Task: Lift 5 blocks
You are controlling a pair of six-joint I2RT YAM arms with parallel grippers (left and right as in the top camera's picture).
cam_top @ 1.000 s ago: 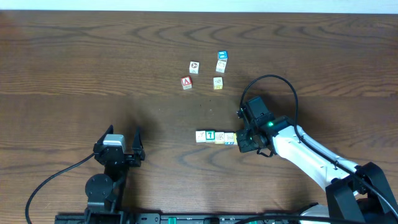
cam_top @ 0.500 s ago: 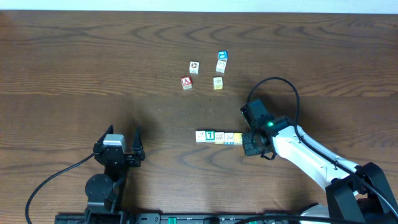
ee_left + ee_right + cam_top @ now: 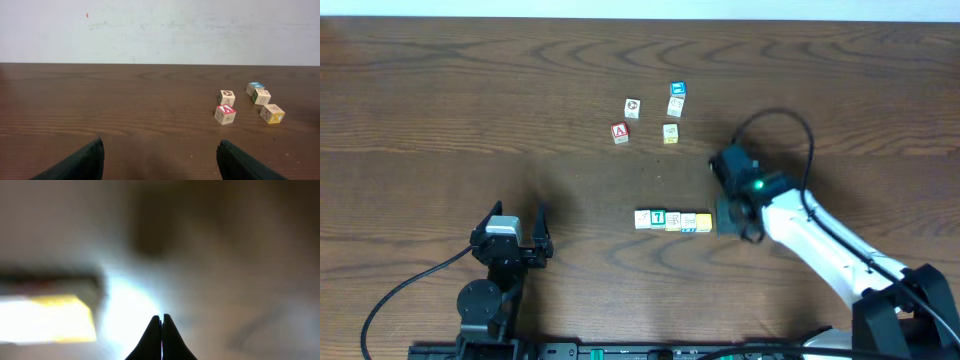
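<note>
Right hand [image 3: 722,217] is clenched shut with its tips low, just beside the yellow end of the blocks [image 3: 673,220]. The blocks lie in a row on the desk [image 3: 440,100]. Left hand [image 3: 520,216] is released near the front edge, well apart from the row, with bare desk between.

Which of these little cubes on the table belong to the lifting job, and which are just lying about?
Job: row of five small wooden alphabet cubes, including green "7" cube, yellow end cube.
Lying about: red "A" wooden cube, blue-topped wooden cube, three other wooden cubes beside them.
</note>
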